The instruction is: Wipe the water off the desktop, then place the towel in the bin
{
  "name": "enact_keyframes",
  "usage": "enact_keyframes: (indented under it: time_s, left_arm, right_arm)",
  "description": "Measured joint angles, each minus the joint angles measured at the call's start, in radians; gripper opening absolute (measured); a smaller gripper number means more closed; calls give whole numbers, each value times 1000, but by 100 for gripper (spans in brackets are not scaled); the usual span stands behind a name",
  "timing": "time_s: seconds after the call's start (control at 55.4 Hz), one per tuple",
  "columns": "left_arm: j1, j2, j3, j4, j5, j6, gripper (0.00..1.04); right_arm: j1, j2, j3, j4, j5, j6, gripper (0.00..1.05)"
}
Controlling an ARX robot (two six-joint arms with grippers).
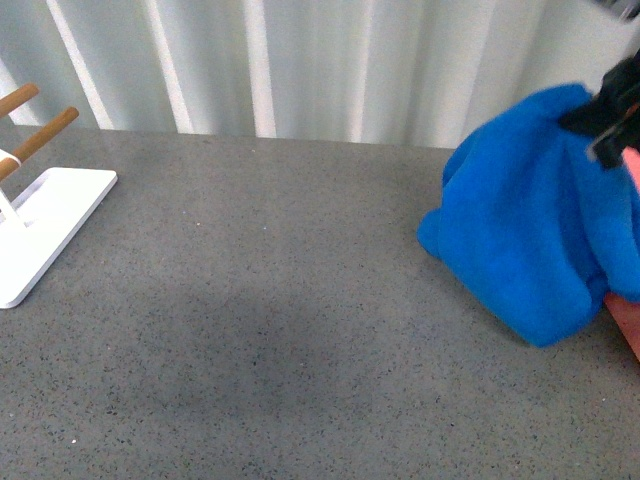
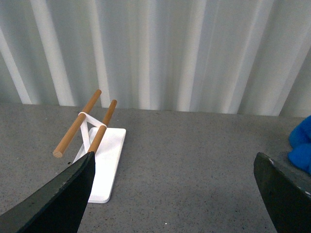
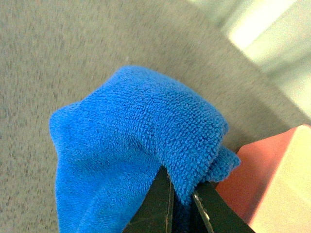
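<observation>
The blue towel (image 1: 535,230) hangs bunched at the right edge of the front view, lifted off the grey speckled desktop (image 1: 280,300). My right gripper (image 1: 605,125) holds it from above, shut on a fold of the towel (image 3: 141,145), its black fingers (image 3: 158,206) pinching the cloth. The salmon-pink bin (image 3: 257,174) lies right beside the hanging towel; only a sliver of the bin (image 1: 628,318) shows in the front view. My left gripper (image 2: 175,194) hovers open over bare desktop, with nothing between its dark fingers (image 2: 63,199). No water is visible on the desktop.
A white flat-based rack (image 1: 45,225) with wooden rods (image 1: 40,135) stands at the far left. The same rack (image 2: 104,160) is ahead of the left gripper. A pale corrugated wall (image 1: 300,60) closes off the back of the desktop.
</observation>
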Motion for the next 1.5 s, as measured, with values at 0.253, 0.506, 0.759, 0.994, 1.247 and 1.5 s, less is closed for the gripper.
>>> enact_keyframes:
  time_s: [0.253, 0.506, 0.759, 0.994, 1.247, 1.5]
  left_arm:
    - [0, 0, 0, 0, 0, 0, 98]
    - [0, 0, 0, 0, 0, 0, 98]
    - [0, 0, 0, 0, 0, 0, 98]
    - [0, 0, 0, 0, 0, 0, 98]
    - [0, 0, 0, 0, 0, 0, 98]
    - [0, 0, 0, 0, 0, 0, 98]
  right_arm:
    - [-148, -204, 83, -60, -89, 79, 3]
    - [-367, -293, 103, -126, -192, 81, 3]
    - [-518, -255, 84, -143, -233, 80, 3]
    - [-573, -163, 61, -165, -196, 42, 3]
    - [-574, 17, 63, -164, -79, 4, 3]
    - [-527, 193, 143, -195, 59, 10, 13]
